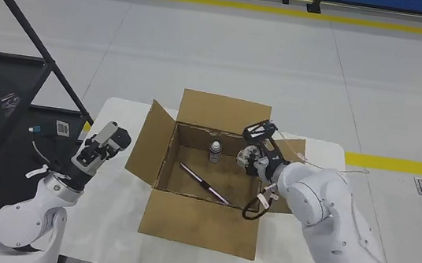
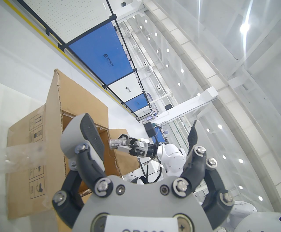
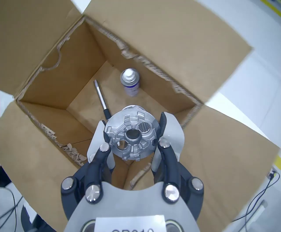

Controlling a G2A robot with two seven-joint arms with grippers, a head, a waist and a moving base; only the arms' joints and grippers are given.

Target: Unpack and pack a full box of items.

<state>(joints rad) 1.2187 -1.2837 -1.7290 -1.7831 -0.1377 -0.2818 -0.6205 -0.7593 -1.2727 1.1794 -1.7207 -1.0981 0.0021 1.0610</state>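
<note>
Right pincer (image 3: 134,129) of mine is clamped on a metal hub (image 3: 131,137), one finger on each side of its rim, and I have it hanging face-up over the open cardboard box (image 3: 219,142), clear of the floor and toward the side wall nearest my right arm. Looking down past the hub, there are two things in the box. A spray can (image 3: 130,82) stands upright near the far wall. Its band label (image 3: 131,89) is blue and white, but the print is too small for me to read. Just beside the can, not touching it, a thin metal rod (image 3: 100,94) with a dark grip lies flat and slantwise across the bottom. All four flaps are folded outward, and their edges are ragged. Over on the other side, my left pincer (image 2: 140,126) is spread wide with nothing between its fingers. It sits above the white table (image 1: 109,222) just outside the box's left flap. From there I see the outer wall of the box, which carries a column of black framed pictograms (image 2: 36,140), a pair of up-arrows among them, and a strip of clear tape (image 2: 22,153) runs across them. A white sticker (image 3: 130,224) sits on the base of my right pincer, its print cut off at the edge and unreadable.
</note>
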